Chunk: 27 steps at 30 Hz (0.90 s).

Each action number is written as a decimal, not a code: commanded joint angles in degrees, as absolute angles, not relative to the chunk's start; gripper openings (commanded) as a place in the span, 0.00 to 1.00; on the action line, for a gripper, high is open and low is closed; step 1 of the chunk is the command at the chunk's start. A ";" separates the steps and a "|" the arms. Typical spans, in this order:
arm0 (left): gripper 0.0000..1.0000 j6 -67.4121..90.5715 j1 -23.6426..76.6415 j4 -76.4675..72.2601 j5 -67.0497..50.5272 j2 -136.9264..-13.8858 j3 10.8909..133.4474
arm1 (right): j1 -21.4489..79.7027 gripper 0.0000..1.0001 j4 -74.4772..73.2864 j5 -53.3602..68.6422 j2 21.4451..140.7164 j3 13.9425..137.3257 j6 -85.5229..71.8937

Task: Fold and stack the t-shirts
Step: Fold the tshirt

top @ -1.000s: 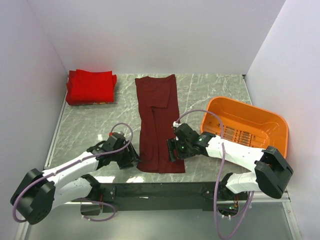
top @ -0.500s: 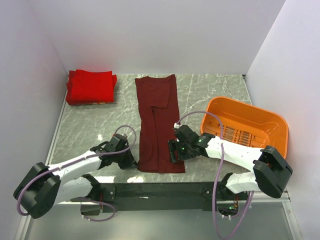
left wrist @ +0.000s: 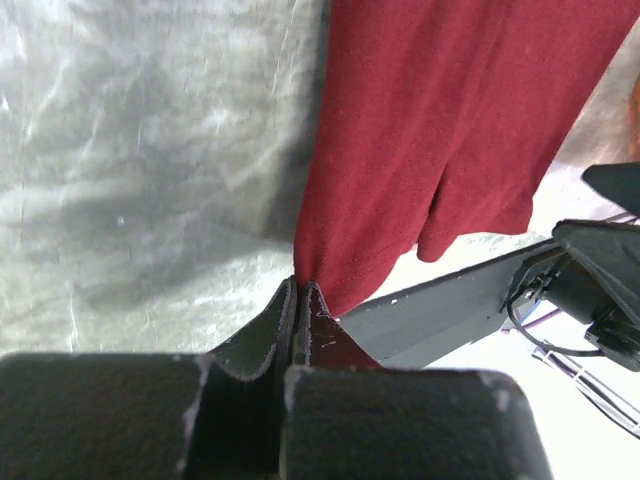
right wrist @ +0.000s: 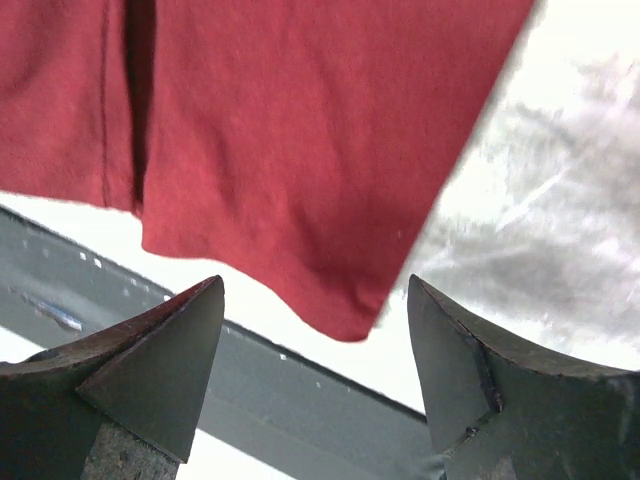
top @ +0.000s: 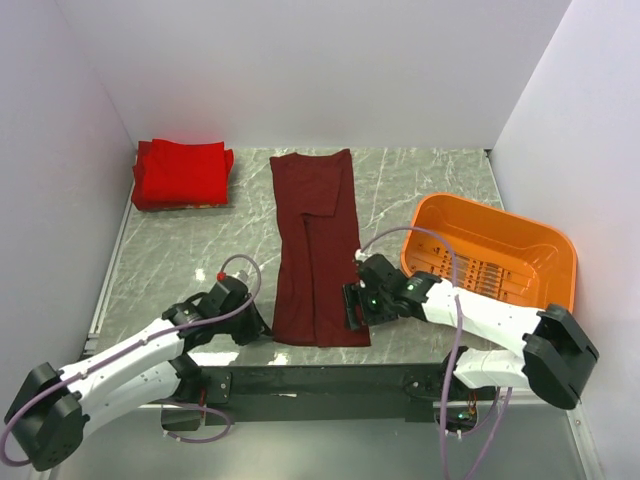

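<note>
A dark maroon t-shirt (top: 315, 250) lies as a long folded strip down the middle of the marble table. My left gripper (top: 268, 330) sits at its near left corner, shut on the cloth. In the left wrist view the gripper (left wrist: 298, 290) has that corner of the t-shirt (left wrist: 440, 120) pinched between its closed jaws. At the near right corner my right gripper (top: 350, 305) stands open. Seen from the right wrist, that gripper (right wrist: 315, 300) straddles the hem corner of the t-shirt (right wrist: 300, 130) without touching it. Bright red folded t-shirts (top: 182, 173) are stacked at the back left.
An orange plastic basket (top: 500, 217) stands at the right, close behind the right arm. A dark rail (top: 320, 380) runs along the table's near edge just below the shirt's hem. White walls close off the left, back and right.
My left gripper has gone from open to shut on the maroon t-shirt's near left corner. The right gripper stays open and has drifted slightly right.
</note>
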<state>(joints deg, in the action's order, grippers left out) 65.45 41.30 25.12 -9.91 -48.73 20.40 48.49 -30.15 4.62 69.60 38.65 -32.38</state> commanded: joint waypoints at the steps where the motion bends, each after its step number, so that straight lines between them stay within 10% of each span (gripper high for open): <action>1: 0.00 69.78 43.50 29.09 -7.13 -46.41 18.81 | 48.95 0.80 -31.38 7.29 66.54 35.86 -34.01; 22: 0.00 78.83 52.64 25.84 -3.43 -46.32 16.61 | 53.96 0.70 -29.88 9.93 67.50 30.32 -41.75; 27: 0.00 79.10 52.91 25.66 -2.73 -44.91 17.05 | 54.05 0.40 -29.18 10.55 68.73 31.20 -41.49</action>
